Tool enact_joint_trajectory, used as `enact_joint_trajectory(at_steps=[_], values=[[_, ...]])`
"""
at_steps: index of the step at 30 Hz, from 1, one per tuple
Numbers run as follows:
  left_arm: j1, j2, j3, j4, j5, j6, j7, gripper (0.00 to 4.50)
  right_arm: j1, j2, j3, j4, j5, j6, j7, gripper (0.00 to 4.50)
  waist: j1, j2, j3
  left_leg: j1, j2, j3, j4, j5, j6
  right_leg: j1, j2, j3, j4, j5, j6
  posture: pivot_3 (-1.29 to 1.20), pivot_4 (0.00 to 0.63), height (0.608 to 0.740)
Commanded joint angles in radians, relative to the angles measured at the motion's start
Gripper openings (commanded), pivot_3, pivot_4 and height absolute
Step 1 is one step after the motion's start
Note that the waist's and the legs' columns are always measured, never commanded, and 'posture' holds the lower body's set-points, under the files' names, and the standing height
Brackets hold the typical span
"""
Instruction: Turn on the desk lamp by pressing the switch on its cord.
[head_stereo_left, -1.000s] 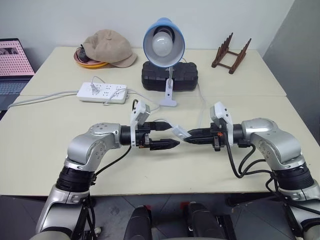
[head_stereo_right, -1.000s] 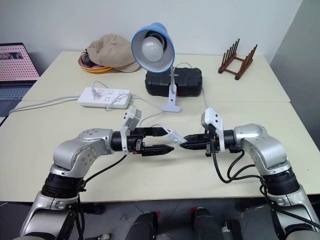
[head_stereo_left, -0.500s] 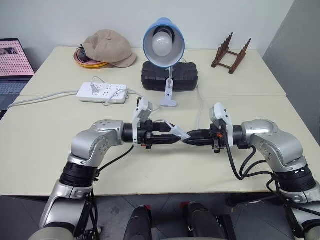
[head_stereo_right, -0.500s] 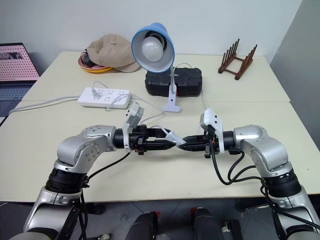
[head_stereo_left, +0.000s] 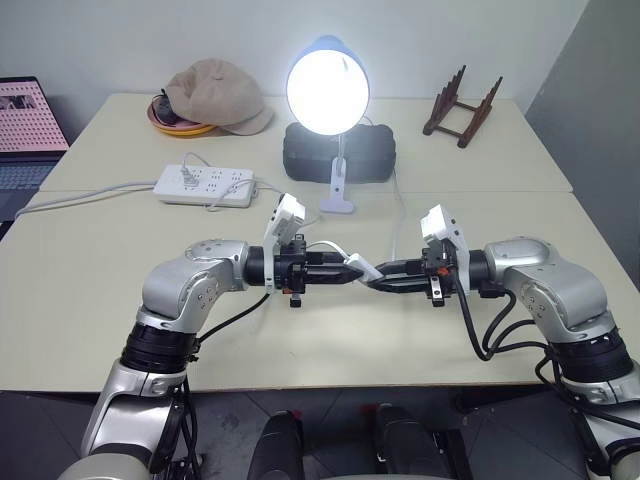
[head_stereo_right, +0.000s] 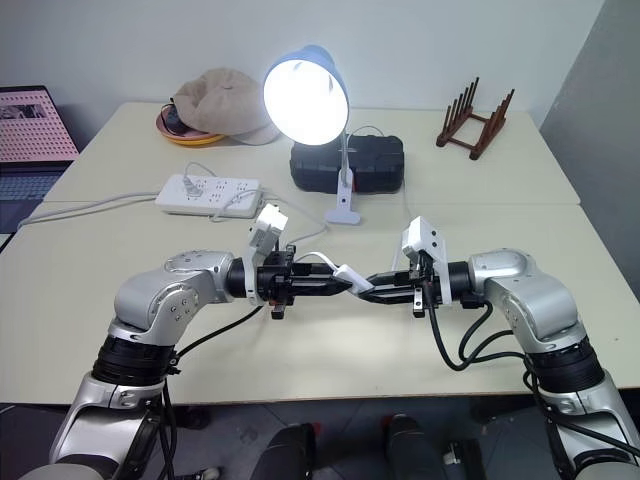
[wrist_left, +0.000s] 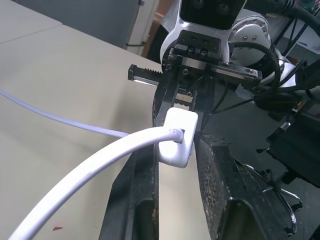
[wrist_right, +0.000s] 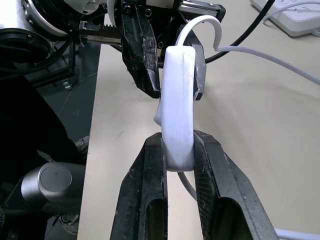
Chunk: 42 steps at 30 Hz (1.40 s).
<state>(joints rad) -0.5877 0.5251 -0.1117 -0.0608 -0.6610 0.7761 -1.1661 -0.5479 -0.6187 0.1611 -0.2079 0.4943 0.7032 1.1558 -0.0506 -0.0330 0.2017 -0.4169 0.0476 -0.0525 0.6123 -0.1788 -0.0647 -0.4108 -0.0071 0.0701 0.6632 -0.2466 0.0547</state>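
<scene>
Since the earlier frame, left hand (head_stereo_left: 352, 269) has gone from spread to clamped on the switch (head_stereo_left: 359, 268), and the desk lamp (head_stereo_left: 328, 88) is now lit. Right hand (head_stereo_left: 372, 278) pinches the other end of the switch, tip to tip with the left, above the tabletop (head_stereo_left: 90, 290). Cord (wrist_left: 90, 167) loops back from between the 2 hands toward the lamp beyond them.

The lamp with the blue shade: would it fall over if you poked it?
Probably, yes. The desk lamp carries a big lit head on a thin stem over a small base, so it looks top-heavy. A poke up high would likely tip it. It seems light, so a push at the base might just slide it.
</scene>
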Motion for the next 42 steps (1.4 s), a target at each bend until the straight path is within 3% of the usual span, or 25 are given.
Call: enact_joint_trajectory(at_steps=[1,2,6,10,17,21,24,26,28,33,40,42], values=[[-0.011,-0.007,0.006,-0.013,0.018,-0.022,0.026,0.69,-0.029,0.007,-0.014,0.008,-0.002,-0.013,-0.024,0.36,0.0,0.0,0.0,0.0,0.0,0.0,0.0,0.0,0.0,0.0,0.0,0.0,0.0,0.0,0.0,0.0,0.15,0.74],[-0.005,-0.004,0.006,-0.011,0.02,-0.023,0.024,1.39,-0.034,0.01,-0.015,0.016,-0.003,-0.016,-0.026,0.36,0.0,0.0,0.0,0.0,0.0,0.0,0.0,0.0,0.0,0.0,0.0,0.0,0.0,0.0,0.0,0.0,0.15,0.74],[0.011,0.006,0.013,-0.015,0.022,-0.018,0.031,2.22,-0.05,0.013,-0.014,0.038,-0.007,-0.025,-0.028,0.36,0.0,0.0,0.0,0.0,0.0,0.0,0.0,0.0,0.0,0.0,0.0,0.0,0.0,0.0,0.0,0.0,0.15,0.74],[0.082,0.084,0.05,-0.035,0.052,-0.047,0.035,3.05,-0.101,0.017,0.004,0.125,-0.039,-0.066,-0.014,0.36,-0.009,0.0,0.0,0.0,0.0,0.0,0.0,0.0,0.0,0.0,0.0,0.0,0.0,0.0,0.0,0.0,0.15,0.74],[0.139,0.174,0.129,-0.111,0.091,-0.13,0.075,4.49,-0.212,0.042,0.14,0.422,-0.285,-0.274,-0.054,0.36,-0.007,0.0,0.0,0.0,0.0,0.001,0.0,0.0,0.0,-0.001,0.0,0.001,0.0,-0.001,-0.001,0.0,0.15,0.74],[0.154,0.218,0.135,-0.192,0.172,-0.23,0.112,4.49,-0.29,0.077,0.252,0.655,-0.447,-0.422,-0.047,0.36,-0.004,0.0,0.0,0.0,0.0,0.002,0.0,0.0,0.0,-0.001,0.0,0.001,-0.001,-0.001,-0.001,0.0,0.15,0.74],[0.167,0.226,0.138,-0.216,0.178,-0.234,0.128,4.49,-0.32,0.107,0.252,0.745,-0.476,-0.485,-0.044,0.36,-0.006,0.0,0.0,0.0,0.0,0.002,-0.001,0.0,0.0,-0.001,0.0,0.001,-0.001,0.0,0.0,0.0,0.15,0.74],[0.181,0.232,0.144,-0.228,0.173,-0.228,0.131,4.5,-0.321,0.108,0.235,0.746,-0.46,-0.494,-0.005,1.06,-0.006,0.0,0.0,0.0,0.0,0.002,-0.002,0.0,0.0,-0.001,0.0,0.001,-0.001,0.0,0.0,0.0,0.15,0.74],[0.204,0.25,0.139,-0.231,0.192,-0.245,0.125,4.5,-0.308,0.096,0.211,0.706,-0.429,-0.478,0.043,1.45,-0.006,0.0,0.0,0.0,0.0,0.001,-0.002,0.0,0.0,-0.001,0.0,0.001,0.0,0.0,0.0,0.0,0.15,0.74],[0.201,0.267,0.153,-0.198,0.195,-0.24,0.122,4.5,-0.219,-0.021,0.098,0.431,-0.312,-0.304,0.104,2.62,0.003,0.001,0.001,-0.001,0.0,0.001,-0.002,0.0,0.0,-0.001,0.0,0.0,0.0,0.0,0.0,0.0,0.15,0.74],[0.123,0.318,0.131,-0.106,0.225,-0.228,0.086,4.5,0.015,-0.152,-0.16,-0.005,-0.15,-0.022,-0.016,4.28,0.009,0.001,0.001,0.0,0.001,0.001,-0.002,0.0,0.0,-0.001,0.0,0.0,0.0,-0.001,-0.002,0.0,0.15,0.74],[0.106,0.337,0.128,-0.08,0.229,-0.239,0.058,4.5,0.09,-0.155,-0.236,-0.115,-0.091,0.062,-0.066,4.46,0.015,0.001,0.001,-0.001,0.001,0.001,-0.002,0.0,0.0,-0.002,0.0,0.0,0.0,-0.003,-0.005,0.0,0.15,0.74]])
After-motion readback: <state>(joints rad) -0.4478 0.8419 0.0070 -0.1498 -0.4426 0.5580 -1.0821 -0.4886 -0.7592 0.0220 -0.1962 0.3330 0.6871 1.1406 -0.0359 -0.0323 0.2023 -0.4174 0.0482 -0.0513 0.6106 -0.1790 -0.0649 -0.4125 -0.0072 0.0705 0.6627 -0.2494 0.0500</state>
